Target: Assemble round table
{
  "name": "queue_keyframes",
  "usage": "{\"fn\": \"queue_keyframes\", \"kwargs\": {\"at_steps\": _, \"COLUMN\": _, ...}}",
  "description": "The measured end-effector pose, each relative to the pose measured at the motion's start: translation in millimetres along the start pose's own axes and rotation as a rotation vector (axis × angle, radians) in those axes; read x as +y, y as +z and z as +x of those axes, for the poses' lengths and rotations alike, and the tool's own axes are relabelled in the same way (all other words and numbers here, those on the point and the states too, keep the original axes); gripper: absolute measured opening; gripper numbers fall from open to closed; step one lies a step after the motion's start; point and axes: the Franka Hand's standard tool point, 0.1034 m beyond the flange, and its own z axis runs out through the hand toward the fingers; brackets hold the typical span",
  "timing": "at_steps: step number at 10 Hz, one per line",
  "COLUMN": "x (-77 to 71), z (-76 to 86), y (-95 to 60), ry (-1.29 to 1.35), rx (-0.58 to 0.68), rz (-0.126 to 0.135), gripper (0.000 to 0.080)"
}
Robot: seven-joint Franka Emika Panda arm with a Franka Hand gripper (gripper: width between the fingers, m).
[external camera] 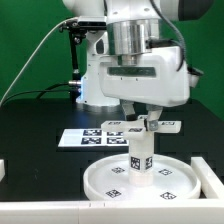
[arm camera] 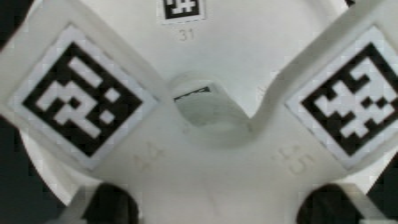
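Note:
The large white round disc (external camera: 100, 181) lies flat on the black table. The short cylindrical leg (external camera: 139, 158) stands upright in its middle, with a tag on its side. My gripper (external camera: 148, 117) is shut on the cross-shaped base (external camera: 161, 126) and holds it level right on top of the leg; I cannot tell if they touch. In the wrist view the base (arm camera: 196, 150) fills the picture, with tagged arms on both sides and the leg showing between them. My gripper (arm camera: 222, 206) clamps the hub between its dark fingers (arm camera: 111, 204). The leg is partly hidden there.
The marker board (external camera: 90, 136) lies flat behind the disc. The robot's white base (external camera: 100, 80) stands at the back. A white block (external camera: 211, 176) sits at the exterior view's right, and a white rail (external camera: 60, 212) runs along the front edge.

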Motion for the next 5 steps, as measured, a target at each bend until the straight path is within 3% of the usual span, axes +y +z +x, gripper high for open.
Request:
{"fn": "queue_keyframes", "kwargs": {"at_steps": 1, "x": -0.5, "z": -0.9, "y": 0.5, "ry": 0.112, "rx": 0.002, "rz": 0.005, "gripper": 0.044}}
{"fn": "queue_keyframes", "kwargs": {"at_steps": 4, "x": -0.1, "z": -2.0, "y": 0.0, "ry": 0.073, "rx": 0.0, "rz": 0.003, "gripper": 0.0447}}
{"fn": "queue_keyframes", "kwargs": {"at_steps": 5, "x": -1.9, "z": -4.4, "y": -3.2, "ry": 0.047, "rx": -0.014, "rz": -0.007, "gripper": 0.0596}}
